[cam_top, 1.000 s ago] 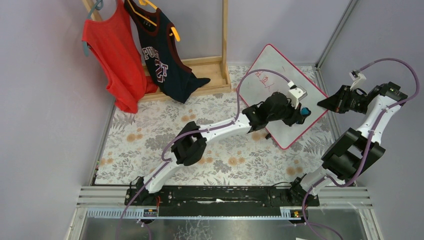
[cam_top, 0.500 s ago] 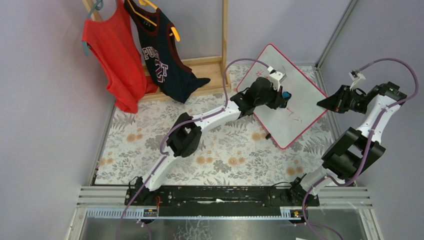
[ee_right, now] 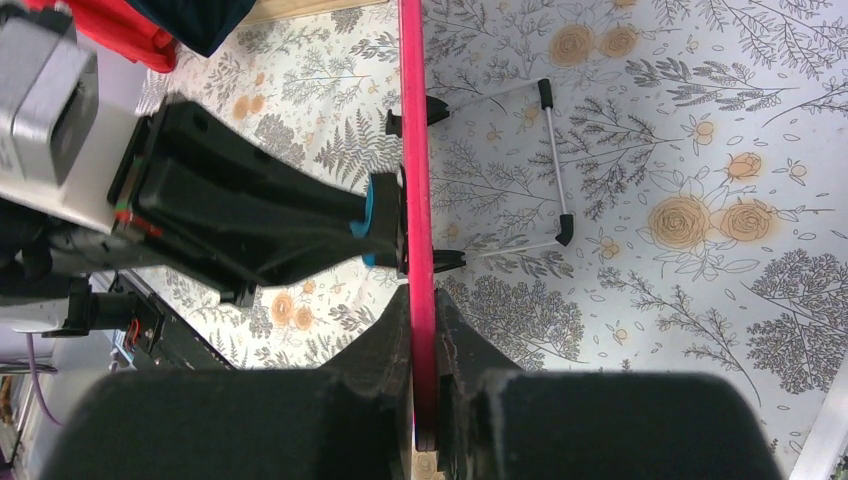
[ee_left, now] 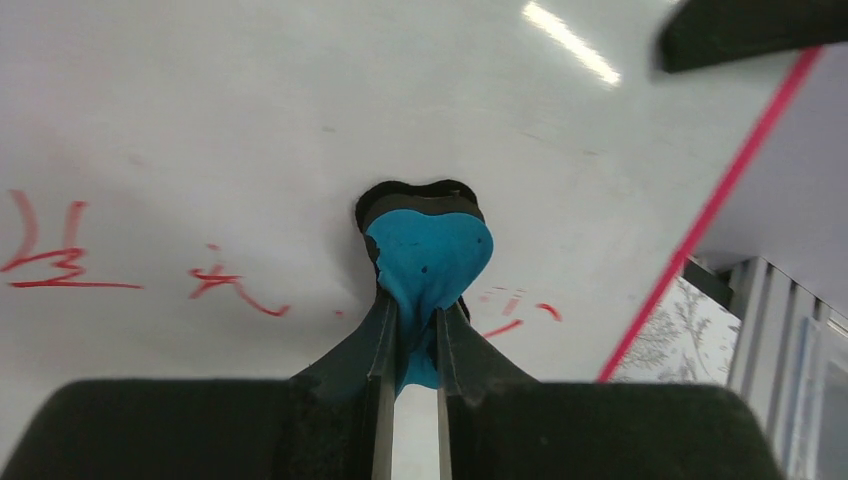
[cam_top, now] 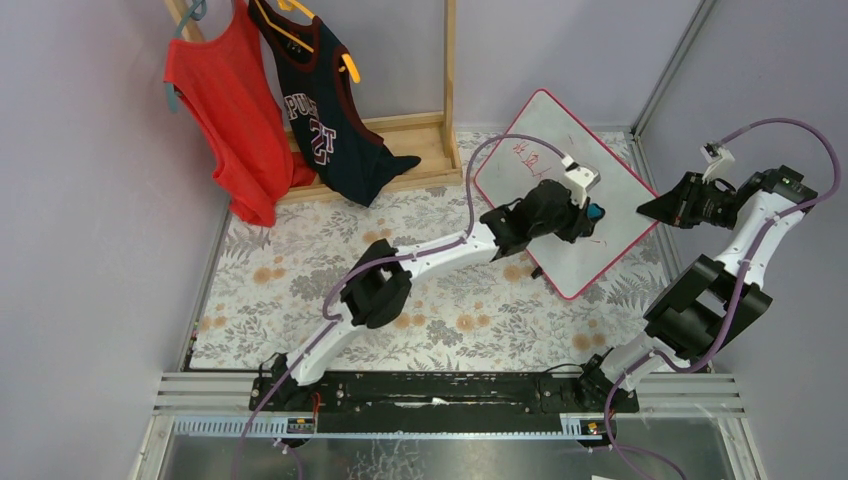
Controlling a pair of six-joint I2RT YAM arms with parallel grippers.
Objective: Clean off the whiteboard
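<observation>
1. Two arms meet at the whiteboard (cam_top: 540, 118), which stands tilted on a wire stand (ee_right: 553, 160) at the far right of the desk (cam_top: 300, 270), one corner pointing toward the back wall.
2. Left gripper (ee_left: 410, 318) is clamped on a blue eraser (ee_left: 428, 250). The eraser's dark pad touches the board's white face, somewhat toward its right edge.
3. Right gripper (ee_right: 421, 312) is closed on the board's pink-red frame at the right edge, one finger on each side.
4. Red marks (ee_left: 55, 258) lie left of the eraser in the left wrist view, and fainter red strokes sit just beside and below it. More red writing shows on the board's upper left part in the top view.
5. A red jersey (cam_top: 215, 110) and a dark jersey (cam_top: 320, 125) hang on a wooden rack (cam_top: 425, 125) at the desk's far left, well apart from the board.
</observation>
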